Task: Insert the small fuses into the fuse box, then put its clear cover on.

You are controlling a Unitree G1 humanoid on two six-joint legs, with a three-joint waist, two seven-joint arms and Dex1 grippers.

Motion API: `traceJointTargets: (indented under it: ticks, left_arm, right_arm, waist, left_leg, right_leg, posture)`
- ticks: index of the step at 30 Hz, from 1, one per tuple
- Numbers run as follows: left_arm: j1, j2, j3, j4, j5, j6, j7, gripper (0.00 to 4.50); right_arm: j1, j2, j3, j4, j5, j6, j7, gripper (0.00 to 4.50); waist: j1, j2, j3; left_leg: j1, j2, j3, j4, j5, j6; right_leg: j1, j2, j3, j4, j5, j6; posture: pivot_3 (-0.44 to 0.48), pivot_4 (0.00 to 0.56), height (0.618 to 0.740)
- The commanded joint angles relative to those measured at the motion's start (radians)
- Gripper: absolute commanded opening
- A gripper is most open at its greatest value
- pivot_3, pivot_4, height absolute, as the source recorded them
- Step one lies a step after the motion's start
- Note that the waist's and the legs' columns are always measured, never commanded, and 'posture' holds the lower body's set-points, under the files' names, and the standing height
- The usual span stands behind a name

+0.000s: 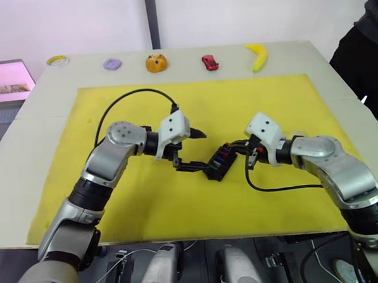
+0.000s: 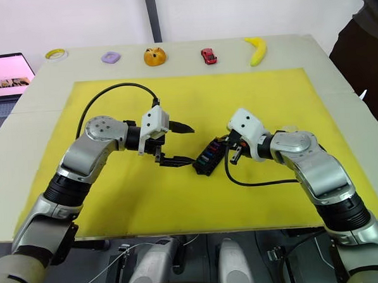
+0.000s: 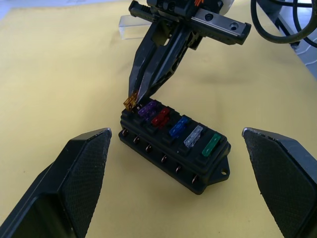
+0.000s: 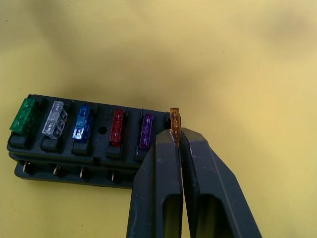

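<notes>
A robot works over a yellow mat (image 1: 148, 207) laid on a pale counter (image 1: 338, 76), seen from its head and both wrists. On the left, the left claw (image 1: 191, 150) hangs just beside the fuse box (image 1: 220, 163), its two black fingers (image 3: 74, 173) spread wide apart and holding nothing; the box sits between them in the left wrist view, not touched by either. The fuse box is a small black block near the middle of the mat, tilted diagonally. Five fuses already stand in its slots in a row: green (image 4: 22, 115), clear-grey (image 4: 54, 119), blue (image 4: 82, 121), red (image 4: 117, 127) and purple (image 4: 146, 131). To the right, the right claw (image 4: 176, 140) is clamped on an orange-brown fuse (image 4: 174, 120), pinched between its fingertips and held at the box's last open slot, at the end of the row next to the purple one. This looks like the seating of the sixth and final fuse. The next move likely calls for lining its blades up with the slot and pressing straight down, then letting go. The clear cover (image 3: 132, 26) lies flat on the mat beyond the box, not yet fitted. Small toys line the counter's far edge.
</notes>
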Motion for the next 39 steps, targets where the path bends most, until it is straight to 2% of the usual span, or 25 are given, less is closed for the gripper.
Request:
traceJointTargets:
  ticks: [1, 4, 7, 17, 22, 25, 28, 39]
  left_arm:
    - [-0.004, -0.003, 0.016, -0.032, -0.004, -0.01, 0.005, 4.46]
    - [-0.002, -0.004, 0.016, -0.031, -0.002, -0.013, 0.007, 4.5]
    - [-0.001, -0.003, 0.017, -0.03, -0.001, -0.017, 0.007, 4.5]
    - [-0.003, -0.008, 0.02, -0.022, -0.003, -0.025, 0.012, 4.5]
    - [-0.001, -0.013, 0.02, -0.028, -0.004, -0.023, 0.015, 4.5]
    - [0.006, -0.012, 0.016, -0.034, 0.0, -0.029, 0.016, 4.5]
    - [0.006, -0.012, 0.016, -0.036, -0.001, -0.027, 0.017, 4.5]
    - [0.0, -0.015, 0.011, -0.033, 0.005, -0.027, 0.015, 4.5]
  right_arm:
    - [-0.02, -0.007, -0.008, -0.016, 0.003, 0.0, 0.01, 0.0]
    - [-0.019, -0.007, -0.021, -0.038, 0.013, 0.006, 0.01, 1.01]
    - [-0.025, -0.014, -0.054, -0.08, 0.035, 0.029, 0.007, 2.42]
    - [-0.035, -0.015, -0.134, -0.141, 0.099, 0.078, -0.007, 2.42]
    - [0.055, 0.051, -0.186, -0.131, 0.118, -0.072, -0.007, 2.42]
    - [0.128, 0.092, -0.188, -0.119, 0.112, -0.162, -0.017, 1.59]
    - [0.177, 0.121, -0.168, -0.096, 0.093, -0.241, -0.019, 0.09]
    - [0.198, 0.173, -0.145, -0.015, 0.081, -0.319, -0.03, 0.03]
  waist:
    - [0.0, 0.0, 0.0]
    - [0.0, 0.0, 0.0]
    - [0.0, 0.0, 0.0]
    - [0.001, 0.0, 0.0]
    - [0.003, 0.0, 0.0]
    - [0.002, 0.0, 0.0]
    - [0.0, 0.0, 0.0]
    - [0.001, 0.0, 0.0]
  left_leg:
    - [0.0, 0.0, 0.0, 0.0, 0.0, 0.0]
    - [0.0, 0.0, 0.0, 0.0, 0.0, 0.0]
    - [0.0, 0.0, 0.0, 0.0, 0.0, 0.0]
    - [0.0, 0.0, 0.0, 0.0, 0.0, 0.0]
    - [0.0, 0.0, 0.0, 0.0, 0.0, 0.0]
    - [0.0, -0.001, 0.0, 0.0, 0.0, 0.0]
    - [0.0, 0.0, -0.001, 0.0, 0.0, 0.0]
    - [0.0, 0.0, -0.001, 0.0, 0.001, -0.001]
  right_leg:
    - [0.0, 0.0, 0.0, 0.0, 0.0, 0.0]
    - [0.0, 0.0, 0.0, 0.0, 0.0, 0.0]
    - [0.0, 0.0, 0.0, 0.0, 0.0, 0.0]
    - [0.0, 0.0, 0.0, 0.0, 0.0, 0.0]
    - [0.0, 0.0, 0.0, 0.0, 0.0, 0.0]
    - [0.001, 0.0, -0.001, 0.0, 0.0, 0.0]
    - [0.0, 0.0, -0.001, 0.0, 0.0, 0.0]
    - [0.001, 0.0, -0.001, 0.0, 0.0, 0.0]
  posture:
    - [0.0, 0.15, 0.735]
    - [0.0, 0.15, 0.735]
    - [0.0, 0.15, 0.735]
    - [0.0, 0.15, 0.735]
    - [0.0, 0.15, 0.735]
    - [0.0, 0.15, 0.735]
    - [0.0, 0.15, 0.735]
    - [0.0, 0.15, 0.735]
